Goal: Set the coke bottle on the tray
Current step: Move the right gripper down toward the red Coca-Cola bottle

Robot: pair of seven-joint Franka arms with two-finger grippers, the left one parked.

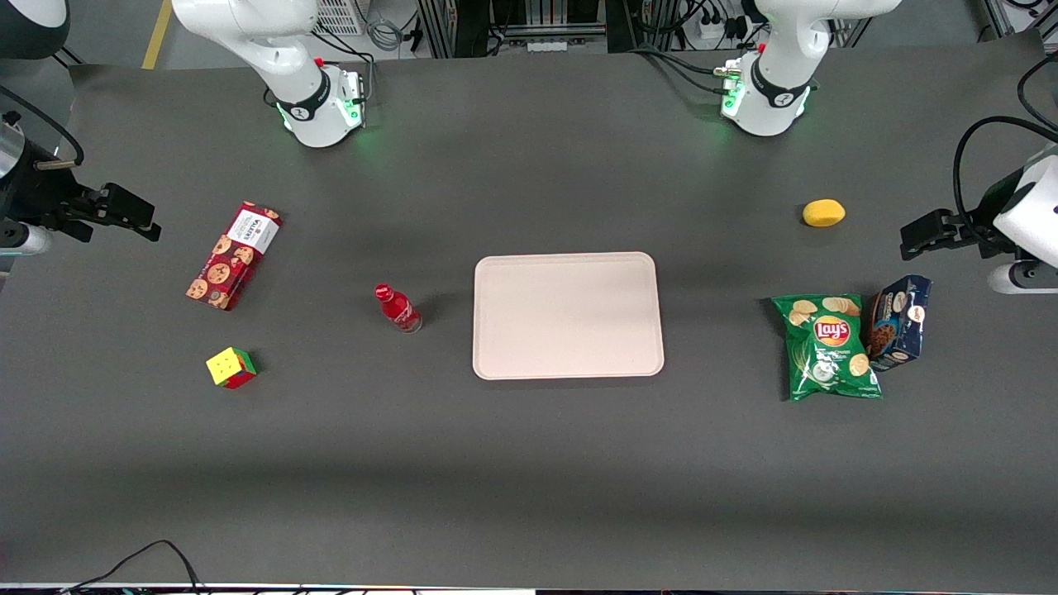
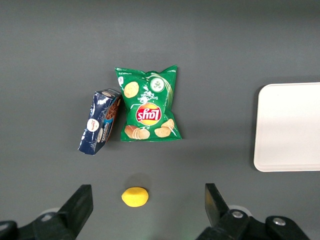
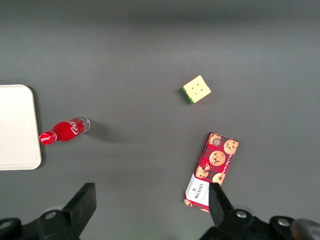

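bottle (image 1: pixel 397 308): on its side on table (image 1: pixel 529 463), just beside tray (image 1: pixel 568 316), toward working arm's end, not yet picked | gripper (image 1: pixel 116 213): well apart from bottle, raised at table edge, jaws spread wide, holding nothing | tray: bare, ready for bottle

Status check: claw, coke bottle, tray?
Claw open, high at the working arm's end. Coke bottle on its side on table beside tray. Path clear.

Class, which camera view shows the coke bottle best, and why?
The right wrist view: the coke bottle shows whole, with its lettering, beside the tray. The front view shows it smaller. The left wrist view misses it. The open gripper hangs above the table.
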